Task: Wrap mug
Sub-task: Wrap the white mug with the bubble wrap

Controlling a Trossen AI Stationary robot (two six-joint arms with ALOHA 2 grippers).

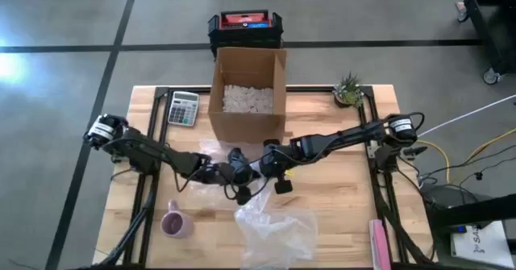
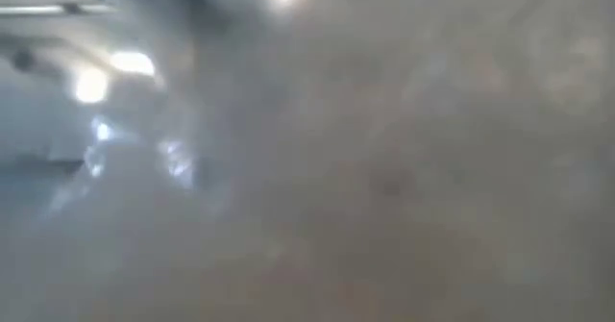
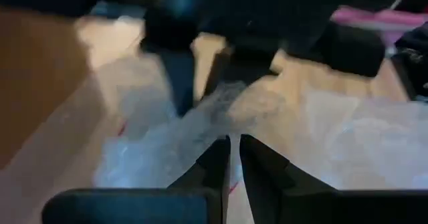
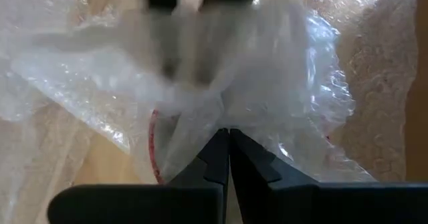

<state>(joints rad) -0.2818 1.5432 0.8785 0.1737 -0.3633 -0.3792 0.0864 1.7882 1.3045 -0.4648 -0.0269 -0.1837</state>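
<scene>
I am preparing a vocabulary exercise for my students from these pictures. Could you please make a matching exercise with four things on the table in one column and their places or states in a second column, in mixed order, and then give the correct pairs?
Things:
1. pink mug
2. calculator
3. cardboard box
4. bubble wrap

Places or states:
A. open, with white filler inside
B. pinched by both the left gripper and the right gripper
C. at the table's back left, beside the box
D. standing alone near the front left, not wrapped yet

Pairs: 1-D, 2-C, 3-A, 4-B
</scene>
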